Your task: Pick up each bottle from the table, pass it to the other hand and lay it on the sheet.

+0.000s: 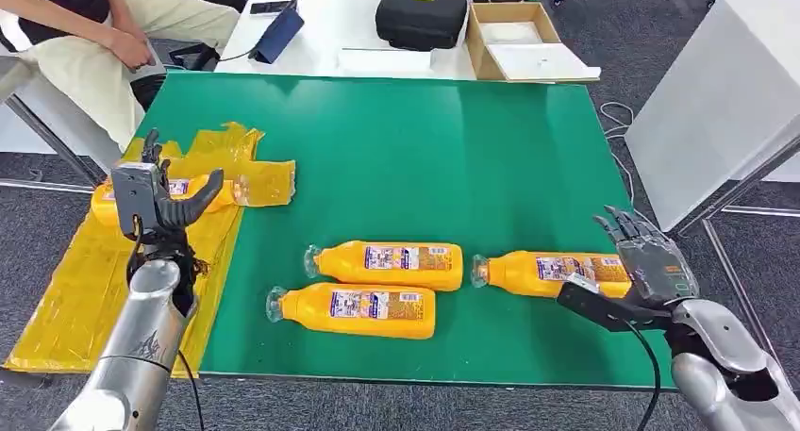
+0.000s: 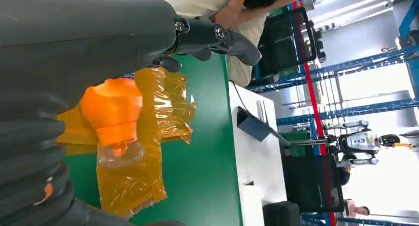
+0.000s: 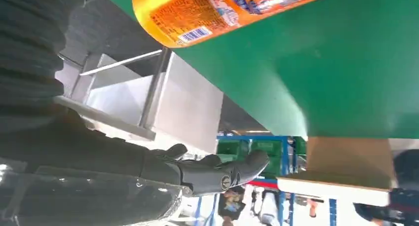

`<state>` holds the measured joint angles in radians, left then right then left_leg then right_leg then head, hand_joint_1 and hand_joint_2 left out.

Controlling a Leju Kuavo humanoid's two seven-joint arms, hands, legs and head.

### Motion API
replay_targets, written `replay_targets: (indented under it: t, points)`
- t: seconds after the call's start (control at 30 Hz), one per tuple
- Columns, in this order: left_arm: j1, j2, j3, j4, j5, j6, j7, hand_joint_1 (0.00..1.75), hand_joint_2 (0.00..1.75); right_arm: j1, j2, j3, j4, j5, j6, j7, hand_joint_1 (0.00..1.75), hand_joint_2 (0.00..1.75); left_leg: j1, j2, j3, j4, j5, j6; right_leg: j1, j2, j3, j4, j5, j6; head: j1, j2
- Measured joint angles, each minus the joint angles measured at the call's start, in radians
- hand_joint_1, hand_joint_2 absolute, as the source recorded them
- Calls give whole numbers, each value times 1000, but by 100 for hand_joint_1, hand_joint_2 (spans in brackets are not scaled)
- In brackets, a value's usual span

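The left hand (image 1: 156,200), at the left of the frame, hovered with fingers apart over a bottle (image 1: 203,193) lying on the yellow sheet (image 1: 66,299). The right hand (image 1: 641,261), spread and holding nothing, stood beside the rightmost bottle (image 1: 552,273). It would do best to close squarely around the body mid-length.

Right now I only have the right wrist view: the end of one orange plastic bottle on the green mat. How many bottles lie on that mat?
Observer: Three. The rightmost orange bottle beside the right hand, plus the far middle bottle and the near middle bottle, all on the green mat.
Operator: Any on the sheet?
Observer: One, the sheet bottle, lies on the crinkled yellow plastic sheet under the left hand.
Operator: Gripped?
Observer: The left wrist view shows its fingers stretched out, not wrapped round it.
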<state>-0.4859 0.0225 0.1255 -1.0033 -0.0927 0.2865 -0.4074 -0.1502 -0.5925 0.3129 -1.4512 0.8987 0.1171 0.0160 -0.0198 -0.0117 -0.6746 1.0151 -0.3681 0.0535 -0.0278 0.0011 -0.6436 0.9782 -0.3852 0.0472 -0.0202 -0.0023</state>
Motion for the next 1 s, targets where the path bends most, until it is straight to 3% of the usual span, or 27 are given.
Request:
replay_targets:
  t: [0.43, 1.0]
  points:
    - [-18, -3, -26, 37, 8, -4, 0, 0, 175, -84, 19, -81, 152, 39, 71, -41, 0, 175, 0, 0, 0, 0, 0, 0, 0, 0, 0, 0, 1, 0, 0, 0]
    - [-43, -6, -35, 68, 20, 5, 6, 0, 175, -245, 19, 9, 323, -24, 120, -77, 0, 175, 0, 0, 0, 0, 0, 0, 0, 0, 0, 0, 0, 0, 0, 0]
